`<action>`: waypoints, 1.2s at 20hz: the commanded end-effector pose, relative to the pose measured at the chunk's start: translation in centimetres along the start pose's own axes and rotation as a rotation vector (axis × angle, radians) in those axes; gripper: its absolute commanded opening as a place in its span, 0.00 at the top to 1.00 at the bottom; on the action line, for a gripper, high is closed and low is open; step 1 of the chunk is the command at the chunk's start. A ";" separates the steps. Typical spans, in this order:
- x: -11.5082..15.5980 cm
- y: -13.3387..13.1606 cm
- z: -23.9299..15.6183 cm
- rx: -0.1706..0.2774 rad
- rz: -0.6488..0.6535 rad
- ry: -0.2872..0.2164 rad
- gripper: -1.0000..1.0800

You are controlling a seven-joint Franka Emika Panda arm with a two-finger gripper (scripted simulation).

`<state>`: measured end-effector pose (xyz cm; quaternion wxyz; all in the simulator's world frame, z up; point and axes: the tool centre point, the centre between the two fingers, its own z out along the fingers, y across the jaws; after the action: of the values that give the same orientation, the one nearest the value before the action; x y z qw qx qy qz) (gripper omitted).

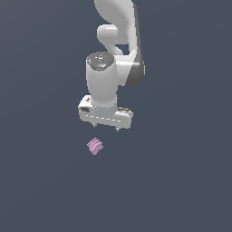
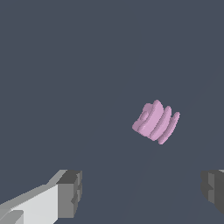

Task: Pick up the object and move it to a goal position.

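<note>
While your claw [image 1: 105, 128] hangs with its jaws spread wide and nothing between them, the object [image 1: 95, 146], a pink ribbed piece, lies apart from it on the dark tabletop [image 1: 181, 181], toward the exterior view's left of the fingertips [image 2: 70, 192].

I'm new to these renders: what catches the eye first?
The big white robot arm hangs from the top of the exterior view over a bare dark grey-blue ground. Just below its open claw lies a tiny pale pink ribbed block, untouched.
</note>
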<state>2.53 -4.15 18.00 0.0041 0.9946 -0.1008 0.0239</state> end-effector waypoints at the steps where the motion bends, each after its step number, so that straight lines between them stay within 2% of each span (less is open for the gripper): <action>1: 0.4 0.8 1.1 0.002 0.068 -0.007 0.04; 13: 2.3 5.1 7.0 -0.004 0.436 -0.040 0.04; 18: 2.6 6.1 8.3 -0.008 0.517 -0.046 0.04; 24: 2.7 6.5 8.9 -0.010 0.551 -0.048 0.04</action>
<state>4.28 -11.16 9.31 0.0001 0.9310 -0.3651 -0.0001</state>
